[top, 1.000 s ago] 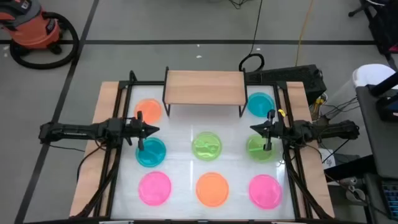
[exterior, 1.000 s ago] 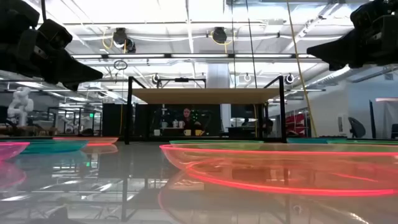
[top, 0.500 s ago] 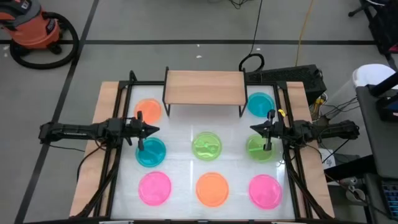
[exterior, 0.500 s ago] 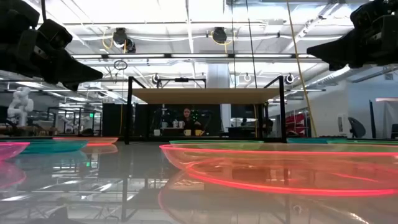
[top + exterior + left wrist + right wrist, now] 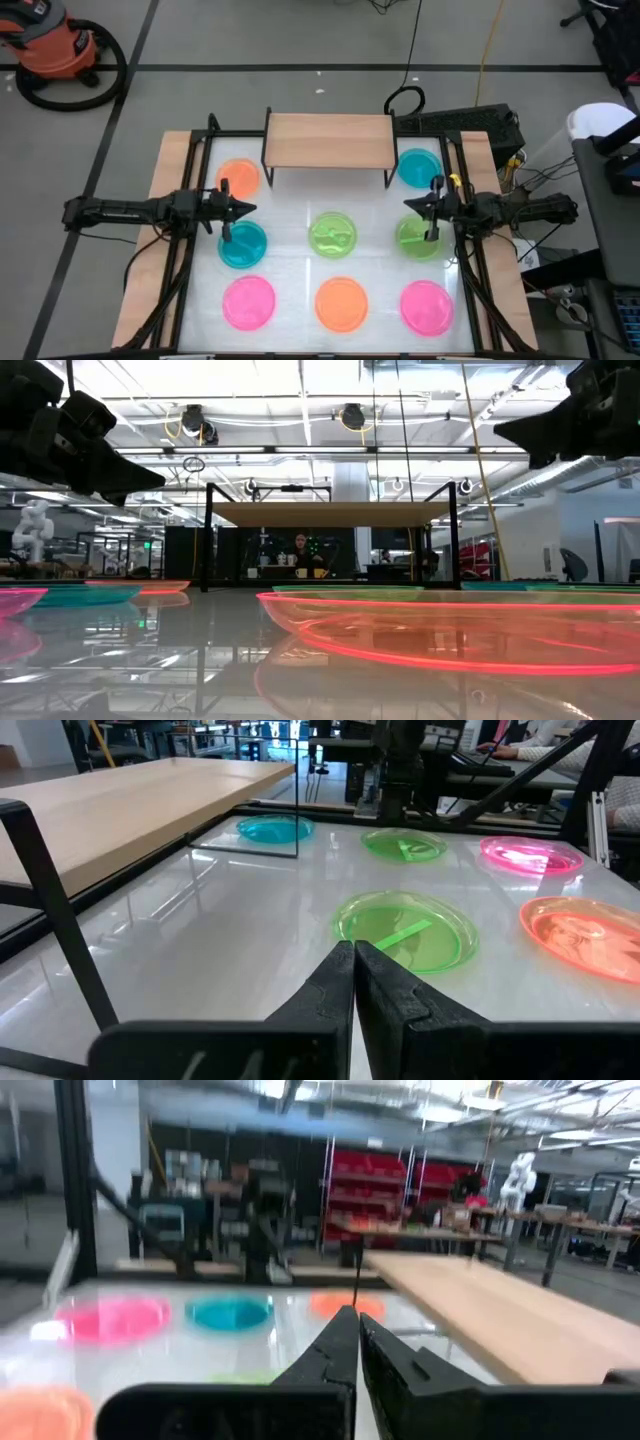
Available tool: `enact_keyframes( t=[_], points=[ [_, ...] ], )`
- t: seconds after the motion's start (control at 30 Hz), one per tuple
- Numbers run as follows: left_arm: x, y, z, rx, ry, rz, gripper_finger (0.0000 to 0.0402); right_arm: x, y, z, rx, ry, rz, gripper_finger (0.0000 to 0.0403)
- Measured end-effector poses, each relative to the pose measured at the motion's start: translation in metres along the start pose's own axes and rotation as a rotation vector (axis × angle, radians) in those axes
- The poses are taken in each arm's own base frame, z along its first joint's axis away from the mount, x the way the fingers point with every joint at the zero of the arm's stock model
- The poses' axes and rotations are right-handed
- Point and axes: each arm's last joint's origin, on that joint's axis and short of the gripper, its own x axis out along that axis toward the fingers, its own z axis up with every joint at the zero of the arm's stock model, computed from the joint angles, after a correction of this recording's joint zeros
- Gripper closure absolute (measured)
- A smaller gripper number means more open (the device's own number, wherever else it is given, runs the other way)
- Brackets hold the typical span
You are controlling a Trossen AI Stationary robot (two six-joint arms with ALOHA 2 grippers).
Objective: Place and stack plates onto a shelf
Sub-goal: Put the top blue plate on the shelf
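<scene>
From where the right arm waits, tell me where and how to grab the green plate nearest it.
Grip the green plate by its thin raised rim, at the edge facing the right claw. The plate lies flat on the white tabletop, so probably only the rim gives anything to pinch. Come down from above, one finger inside the rim and one outside. The claw is shut now and must open first.

shelf (image 5: pixel 328 139): light-wood board on thin black legs, upper centre of high view, top bare. eight translucent round plates flat on white tabletop, none stacked. orange plate (image 5: pixel 238 179) left of shelf, teal plate (image 5: pixel 418 167) right of it. middle row: teal plate (image 5: pixel 243 245), green plate (image 5: pixel 333 235), green plate (image 5: pixel 417 238). bottom row: pink plate (image 5: pixel 248 302), orange plate (image 5: pixel 341 304), pink plate (image 5: pixel 427 306).
</scene>
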Motion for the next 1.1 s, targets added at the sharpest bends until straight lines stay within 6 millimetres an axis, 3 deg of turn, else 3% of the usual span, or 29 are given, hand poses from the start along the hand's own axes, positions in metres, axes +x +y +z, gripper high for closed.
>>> enact_keyframes(
  t=[0.2, 0.43, 0.63, 0.7, 0.87, 1.1],
  points=[
    [0.000, 0.000, 0.000, 0.000, 0.000, 0.000, 0.0382, 0.000, 0.000, 0.004, 0.057, -0.042, -0.002, 0.0403],
    [0.000, 0.000, 0.000, 0.000, 0.000, 0.000, 0.0382, -0.003, -0.003, 0.023, 0.230, -0.230, -0.008, 0.0403],
    [0.000, 0.000, 0.000, 0.000, 0.001, 0.000, 0.0382, -0.007, -0.008, 0.039, 0.204, -0.398, -0.063, 0.0403],
    [0.000, 0.000, 0.000, 0.000, 0.000, 0.000, 0.0382, -0.001, -0.005, 0.031, 0.125, -0.288, -0.062, 0.0403],
    [0.000, 0.000, 0.000, 0.000, 0.000, 0.000, 0.0382, 0.012, -0.009, 0.055, 0.032, -0.010, -0.215, 0.0403],
    [0.000, 0.000, 0.000, 0.000, 0.001, 0.000, 0.0382, 0.036, -0.007, 0.060, -0.066, 0.435, -0.396, 0.0403]
  ],
)
